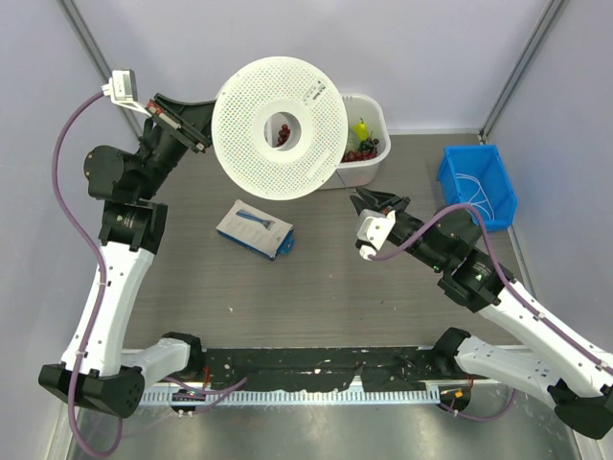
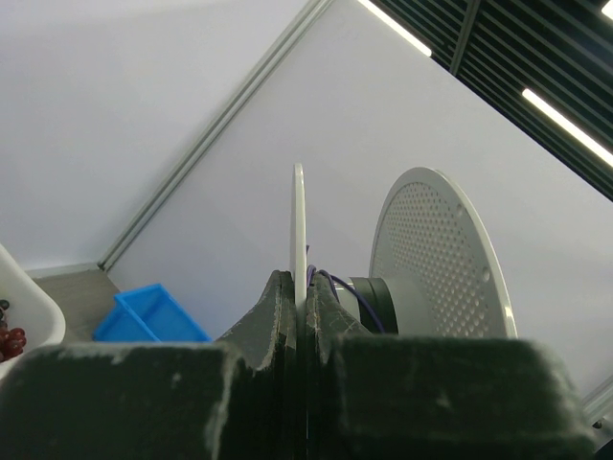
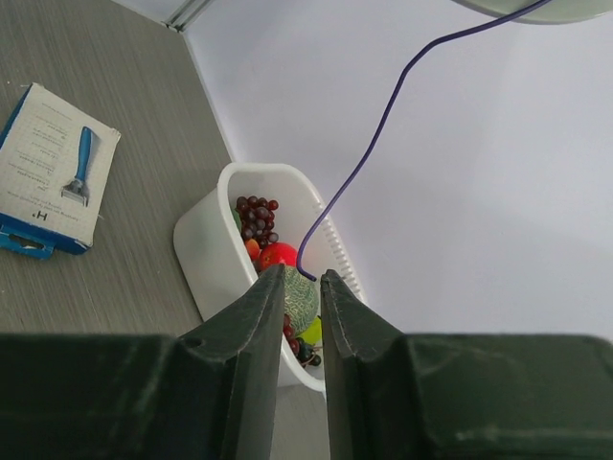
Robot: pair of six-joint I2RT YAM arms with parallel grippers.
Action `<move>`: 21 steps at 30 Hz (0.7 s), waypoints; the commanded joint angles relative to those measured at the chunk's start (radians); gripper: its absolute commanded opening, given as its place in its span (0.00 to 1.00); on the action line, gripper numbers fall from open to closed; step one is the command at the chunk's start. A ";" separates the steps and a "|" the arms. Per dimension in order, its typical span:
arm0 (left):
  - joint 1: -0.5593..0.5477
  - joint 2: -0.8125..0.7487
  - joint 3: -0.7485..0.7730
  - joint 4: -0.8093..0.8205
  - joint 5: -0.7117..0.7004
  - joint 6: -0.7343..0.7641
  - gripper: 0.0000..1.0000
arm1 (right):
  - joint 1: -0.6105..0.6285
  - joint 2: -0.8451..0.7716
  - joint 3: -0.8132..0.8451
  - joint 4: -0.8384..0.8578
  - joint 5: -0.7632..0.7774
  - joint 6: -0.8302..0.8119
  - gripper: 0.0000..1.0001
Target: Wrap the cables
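My left gripper (image 1: 204, 129) is shut on the near flange (image 2: 298, 220) of a round white perforated spool (image 1: 259, 144) and holds it raised and tilted above the table's back. A thin purple cable (image 2: 334, 285) is wound on its hub. In the right wrist view this cable (image 3: 383, 125) hangs down from the spool's edge (image 3: 536, 8), and its loose end curls at the tips of my right gripper (image 3: 303, 276). The jaws stand narrowly apart, wider than the cable. Thin white strands (image 1: 482, 189) lie in the blue bin (image 1: 452, 177). My right gripper (image 1: 358, 199) is below and right of the spool.
A white tub (image 1: 375, 158) of toy fruit stands behind the spool, also in the right wrist view (image 3: 206, 249). A flat razor box (image 1: 255, 228) lies mid-table, also in the right wrist view (image 3: 53, 172). The blue bin is at the right wall (image 2: 144, 316).
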 commanded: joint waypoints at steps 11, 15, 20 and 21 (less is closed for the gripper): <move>0.000 -0.035 0.012 0.103 -0.012 -0.031 0.00 | -0.007 0.007 0.044 0.022 -0.002 0.002 0.26; 0.000 -0.034 0.009 0.100 -0.014 -0.028 0.00 | -0.005 0.013 0.049 0.030 -0.008 0.013 0.26; -0.001 -0.034 0.009 0.098 -0.016 -0.026 0.00 | -0.007 0.013 0.049 0.030 -0.022 0.005 0.26; 0.000 -0.034 0.009 0.098 -0.016 -0.026 0.00 | -0.004 0.012 0.049 0.030 -0.022 0.007 0.26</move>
